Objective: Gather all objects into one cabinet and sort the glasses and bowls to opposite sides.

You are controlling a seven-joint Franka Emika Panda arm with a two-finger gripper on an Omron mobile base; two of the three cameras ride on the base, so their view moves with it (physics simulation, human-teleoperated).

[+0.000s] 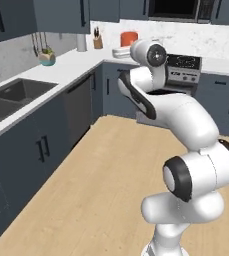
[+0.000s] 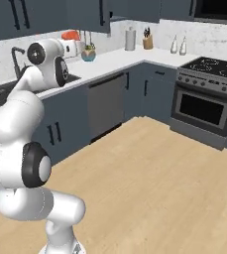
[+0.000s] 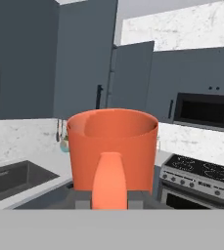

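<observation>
**Orange mug in transit, cabinet not yet reached**

Orange mug (image 3: 112,156) clamped in the gripper (image 3: 111,197), handle facing the hand camera, jaws closed on it at its base. Held upright and well above the counter, out over the floor side of the run, with the wall cabinet (image 3: 131,78) ahead, its door standing ajar.

Judged early to midway: one cup in hand, nothing seen placed inside the cabinet, and no sorting of cups against bowl visible. Left to do, by this reading: carry the mug in, set it to one side, fetch the remaining tableware, put the bowl opposite.

Hand view alone gives the grip and the ajar door, plus the sink (image 3: 15,178) below left and the stove (image 3: 201,173) to the right. Left base view gives the mug (image 1: 129,38) as an orange patch behind the wrist, and the potted plant (image 1: 47,56) on the countertop (image 1: 71,62). Right base view adds the paper-towel holder (image 2: 130,38), the knife block (image 2: 147,40) and the dishwasher front (image 2: 106,104).
</observation>
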